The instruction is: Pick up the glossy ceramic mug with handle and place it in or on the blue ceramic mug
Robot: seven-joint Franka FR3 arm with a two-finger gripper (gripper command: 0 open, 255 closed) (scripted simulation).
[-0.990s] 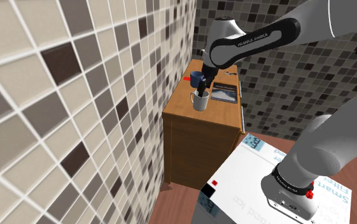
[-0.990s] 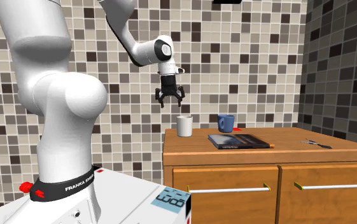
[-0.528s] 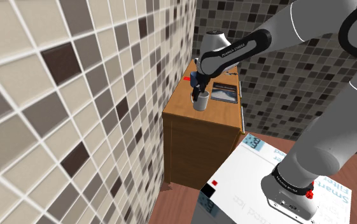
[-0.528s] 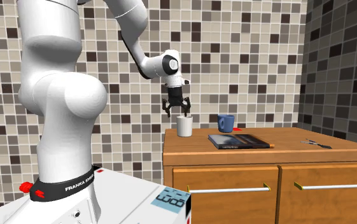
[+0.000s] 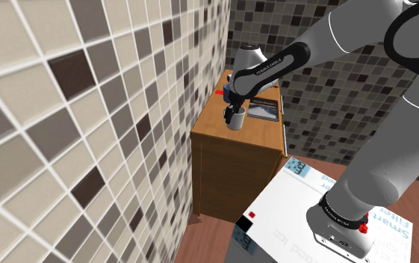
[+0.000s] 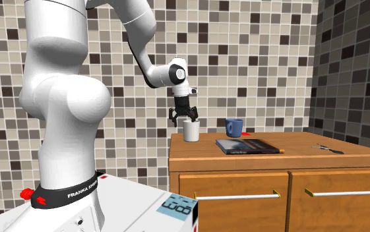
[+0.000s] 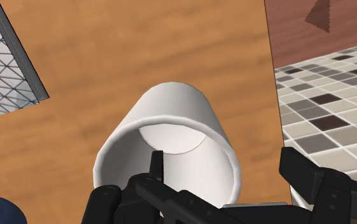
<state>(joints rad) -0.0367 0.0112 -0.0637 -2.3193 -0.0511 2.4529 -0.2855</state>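
The big white arm (image 6: 64,99) has dropped a lot in the last second. It had the hand parked high above the cabinet, half a second back it was just off the rim, and now it's right down at the mug.

Everything sits on the wooden cabinet (image 6: 308,153). A dark book (image 6: 249,145) lies flat on top. The white mug (image 6: 190,131) stands upright at the 9 o'clock end in the second exterior view. I reckon that's the one to pick, though I can't make out a handle from any angle. The blue mug (image 6: 233,126) is at roughly 3 o'clock from it, near but clearly apart, and the book is at about 4 o'clock.

The gripper (image 6: 184,119) comes in from 12 o'clock, straight over the white mug. In the wrist view the fingers are spread and straddle the mug's wall: one finger (image 7: 156,164) dips inside the opening and the other sits outside. They don't look like they're pinching, so nothing's held and the mug sits on the wood.

My read is that the descent is basically done and a rim grasp is lined up. Next it needs to squeeze the wall, lift, then carry toward 3 o'clock to the blue one.
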